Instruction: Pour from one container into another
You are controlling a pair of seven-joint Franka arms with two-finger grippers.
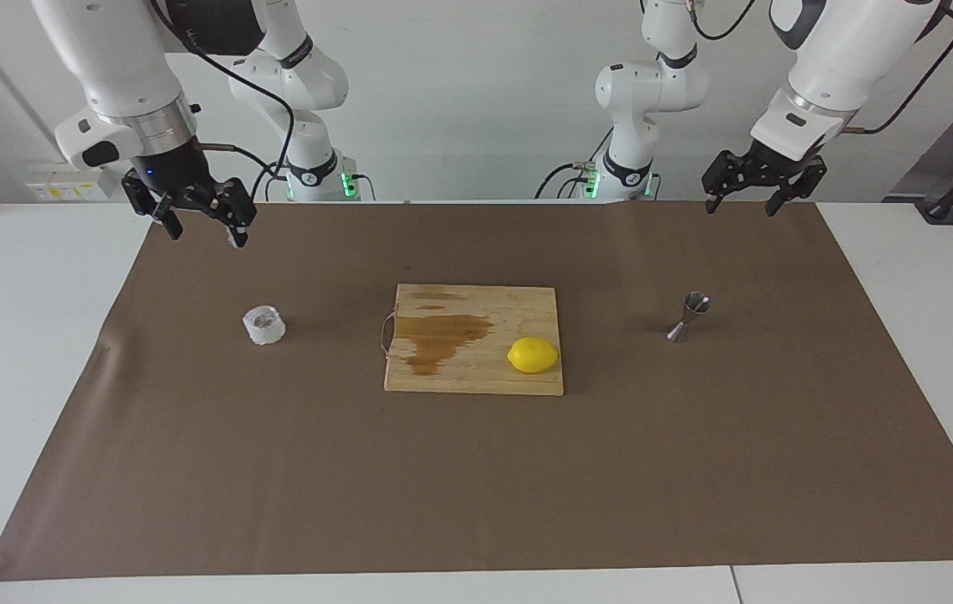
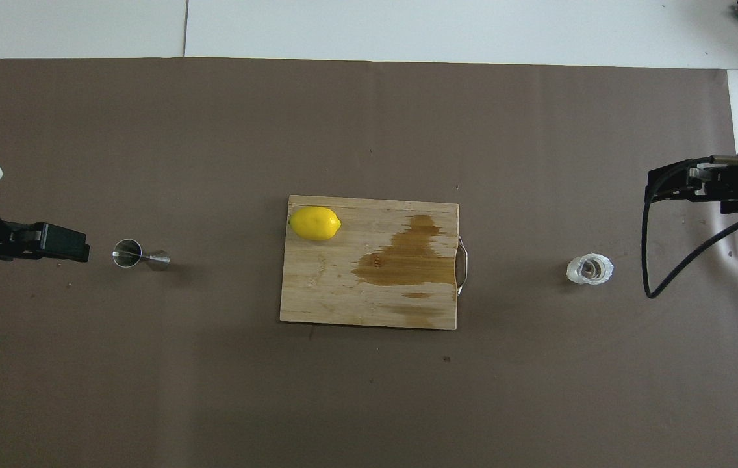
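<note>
The ribbed cup (image 1: 263, 325) is seen upright on the brown paper (image 1: 476, 486) at the left of the facing view, well apart from the steel jigger (image 1: 689, 317), which stands upright at the right. Between them a wooden cutting board (image 1: 460, 373) with a dark wet stain is placed, a lemon (image 1: 533, 355) resting on it. The right end effector (image 1: 201, 220) is held in the air at upper left, its fingers spread and empty. The left end effector (image 1: 739, 197) is held in the air at upper right, likewise spread and empty. The surface (image 1: 32, 335) is brown.

Yellow lemon (image 1: 533, 355), brown-stained board (image 1: 474, 339), prob. whitish cup (image 1: 263, 325)
</note>
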